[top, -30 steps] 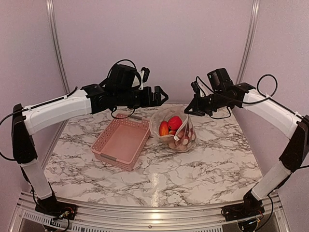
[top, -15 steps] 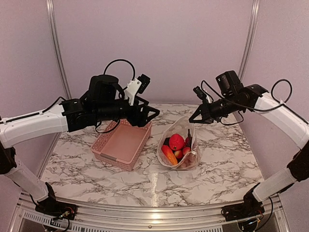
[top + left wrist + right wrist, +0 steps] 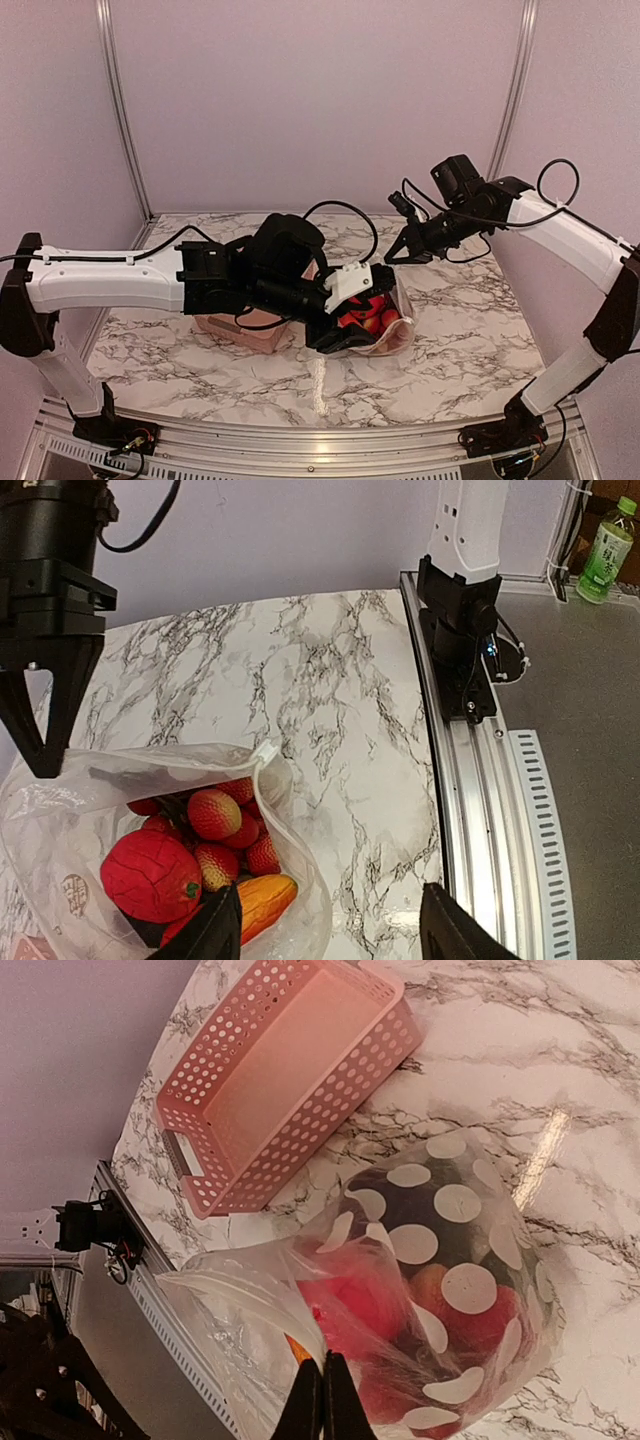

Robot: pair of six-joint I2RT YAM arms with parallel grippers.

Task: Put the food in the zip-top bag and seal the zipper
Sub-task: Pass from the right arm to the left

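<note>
Marbled tabletop (image 3: 330,680) lies under both arms. My left end effector (image 3: 330,888) hangs with its 2 jaws apart and nothing between them. The zip-top bag (image 3: 60,810) stands just under it, mouth up. The food (image 3: 145,875) is already inside: 1 tomato, strawberries, a carrot. Farther out, across the bag, the right end effector (image 3: 322,1370) is pinched shut on the far rim. The zipper (image 3: 180,763) runs from that pinch back toward my left jaws, so I judge the left arm nearer its free end. A pink basket (image 3: 290,1080) sits beyond.
</note>
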